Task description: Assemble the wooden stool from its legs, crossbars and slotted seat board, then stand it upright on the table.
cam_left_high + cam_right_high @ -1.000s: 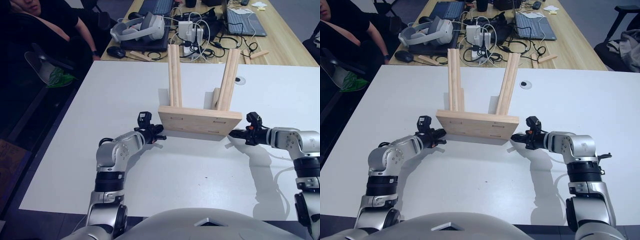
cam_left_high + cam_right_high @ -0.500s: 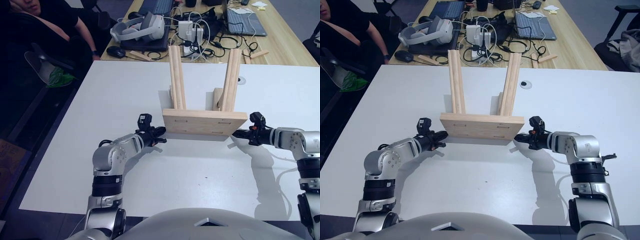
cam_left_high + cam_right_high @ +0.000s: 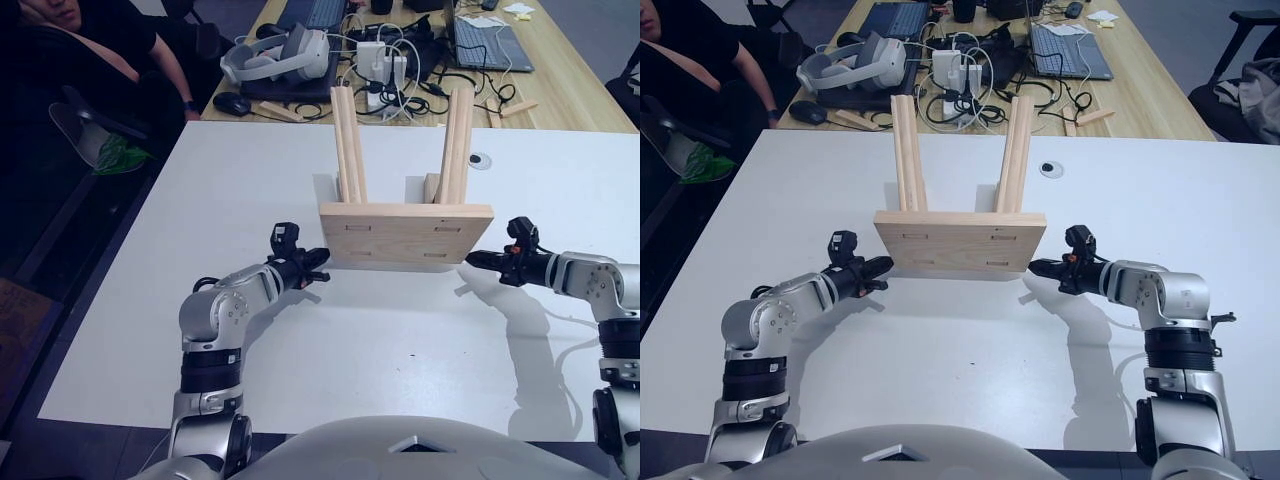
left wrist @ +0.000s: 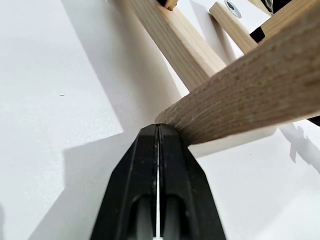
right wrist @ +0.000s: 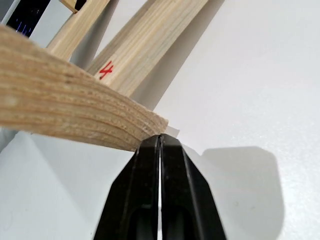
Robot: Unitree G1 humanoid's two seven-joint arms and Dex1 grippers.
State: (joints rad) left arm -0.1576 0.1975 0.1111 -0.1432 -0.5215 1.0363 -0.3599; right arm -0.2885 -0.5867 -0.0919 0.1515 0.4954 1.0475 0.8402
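**A:** Head view: the stool's seat board [image 3: 405,232] stands on edge on the worktop [image 3: 400,350], with the left hand [image 3: 322,259] and right hand [image 3: 470,260] at its lower corners.

**B:** Left wrist: fingers pressed together, tip touching the corner.

**A:** Right wrist: same. I'd push evenly, or it twists.

The wooden stool [image 3: 960,225] lies tipped over on the white table [image 3: 960,370], its legs [image 3: 1014,150] pointing away. The left gripper [image 3: 884,264] and right gripper [image 3: 1034,266] touch its lower corners from opposite sides.
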